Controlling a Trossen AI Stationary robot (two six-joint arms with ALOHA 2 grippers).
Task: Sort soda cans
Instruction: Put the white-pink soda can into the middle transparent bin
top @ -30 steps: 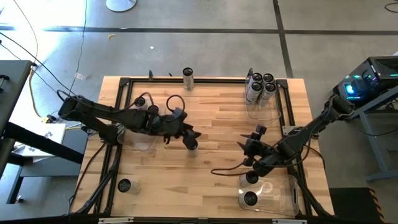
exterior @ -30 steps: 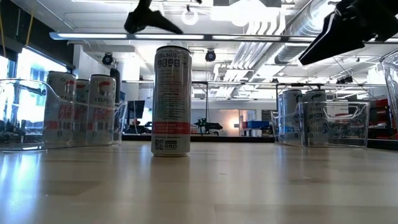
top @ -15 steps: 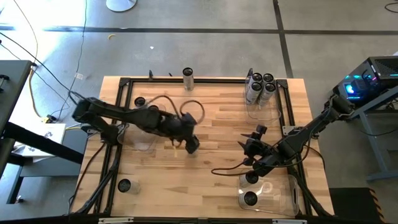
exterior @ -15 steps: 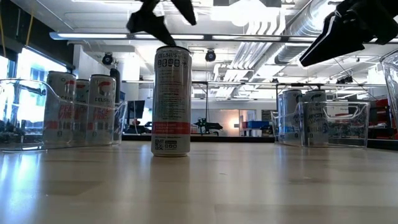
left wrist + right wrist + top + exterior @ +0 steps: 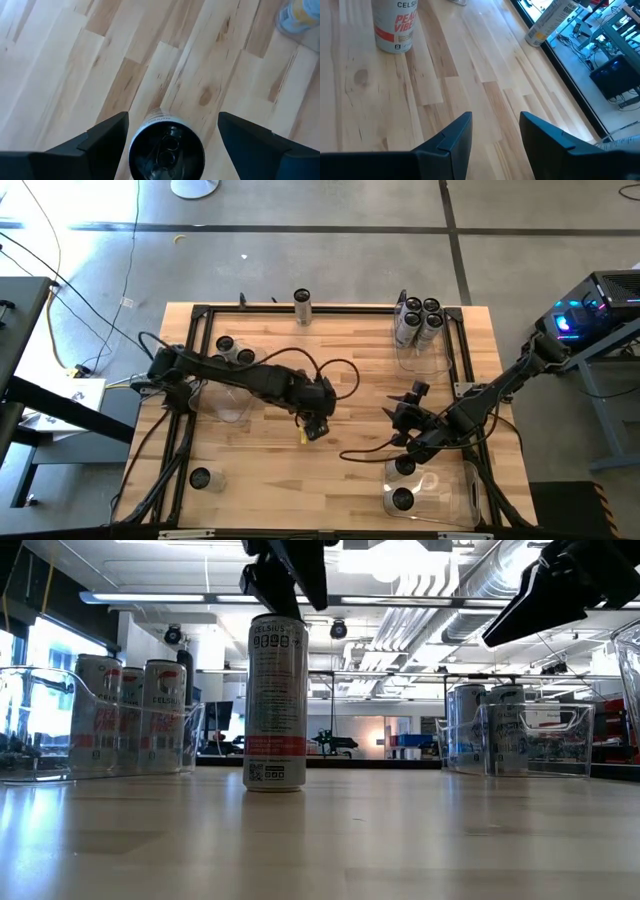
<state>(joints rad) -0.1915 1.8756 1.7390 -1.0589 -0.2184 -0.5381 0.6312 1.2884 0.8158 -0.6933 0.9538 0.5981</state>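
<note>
- a lone soda can [image 5: 200, 478] stands near the front left corner of the wooden table [image 5: 350, 380], apart from everything else.
- a clear bin [image 5: 226, 385] at the left edge holds upright cans [image 5: 226, 344] at its far end; the left arm passes over it.
- the left gripper [image 5: 316, 423] hangs over the middle of the table, directly above a single upright can [image 5: 276, 703]; its fingers [image 5: 102, 140] are spread wide on either side of the can's dark top [image 5: 166, 149] and do not touch it.
- one can [image 5: 302, 306] stands alone at the far edge, near the middle.
- the right gripper [image 5: 413, 394] hovers right of centre, fingers [image 5: 451, 140] partly apart and holding nothing.
- a cluster of cans [image 5: 419, 319] sits in a clear bin at the far right.
- a front right bin [image 5: 462, 495] holds two cans [image 5: 402, 499].
</note>
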